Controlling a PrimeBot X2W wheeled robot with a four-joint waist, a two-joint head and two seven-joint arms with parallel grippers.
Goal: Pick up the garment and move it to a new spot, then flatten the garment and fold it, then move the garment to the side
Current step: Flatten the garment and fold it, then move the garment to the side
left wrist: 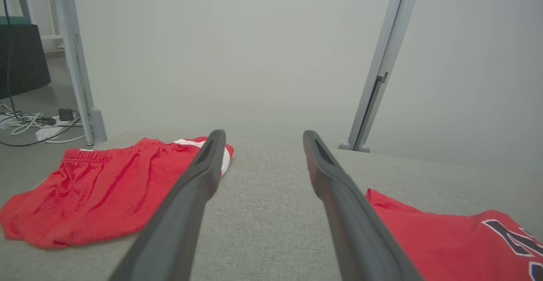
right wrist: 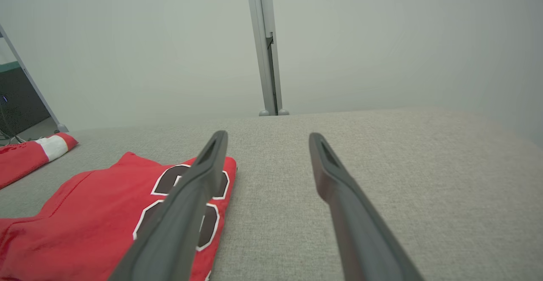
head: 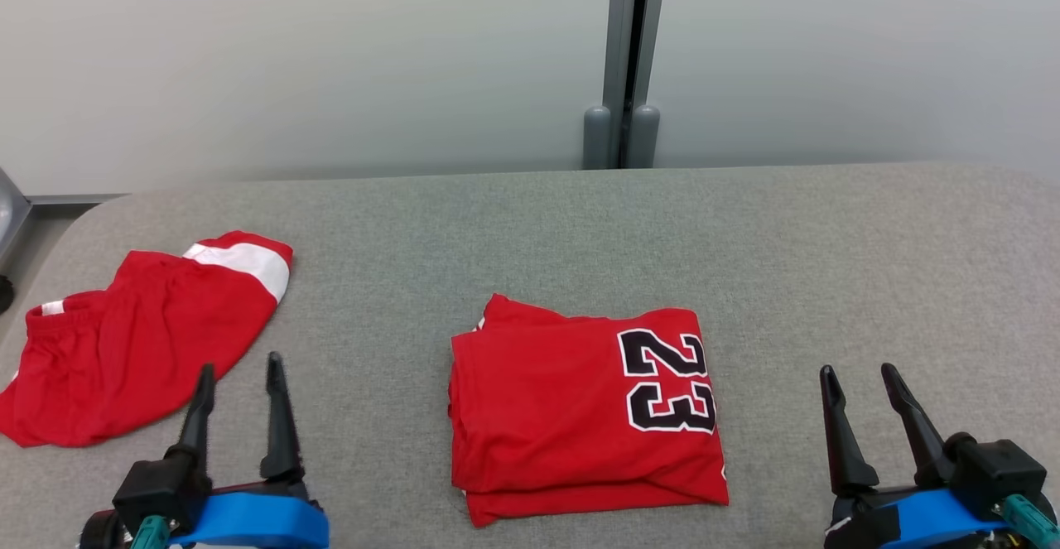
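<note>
Two red garments lie on the grey padded table (head: 530,234). A folded red jersey (head: 563,400) marked 23 rests at the centre front; it also shows as the jersey (left wrist: 445,238) and the jersey (right wrist: 97,213). Red shorts (head: 141,342) with a white stripe lie loosely doubled over at the far left, also seen as the shorts (left wrist: 97,192) and the shorts (right wrist: 25,158). My left gripper (head: 240,363) is open and empty just right of the shorts, its fingers (left wrist: 199,179) spread over bare table. My right gripper (head: 857,368) is open and empty, right of the jersey, fingers (right wrist: 339,187) apart.
A pale wall stands behind the table, with a grey post (head: 625,60) at its back edge. Left of the table are a metal frame leg (left wrist: 72,60) and cables (left wrist: 42,124) on the floor. The table's left corner is rounded.
</note>
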